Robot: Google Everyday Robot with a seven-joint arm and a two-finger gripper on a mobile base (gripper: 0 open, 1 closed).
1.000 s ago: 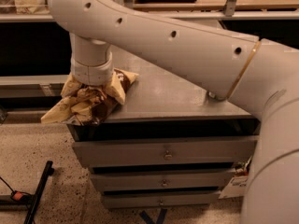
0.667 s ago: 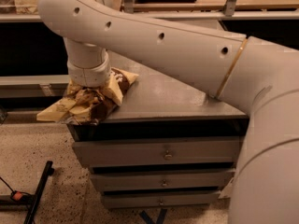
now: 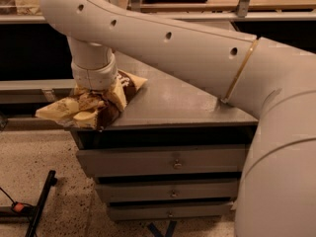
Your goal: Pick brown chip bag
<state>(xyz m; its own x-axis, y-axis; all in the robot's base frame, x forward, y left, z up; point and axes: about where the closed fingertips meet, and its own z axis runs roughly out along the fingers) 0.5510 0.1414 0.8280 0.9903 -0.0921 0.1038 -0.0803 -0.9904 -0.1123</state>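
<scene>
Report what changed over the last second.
The arm swung slightly left, and the gripper, set down into the brown chip bag, closed most of the way. The bag's left end slid a little farther out past the left front corner of the cabinet top. The bag is not visibly lifted off the top. The drawers stayed as they were.
</scene>
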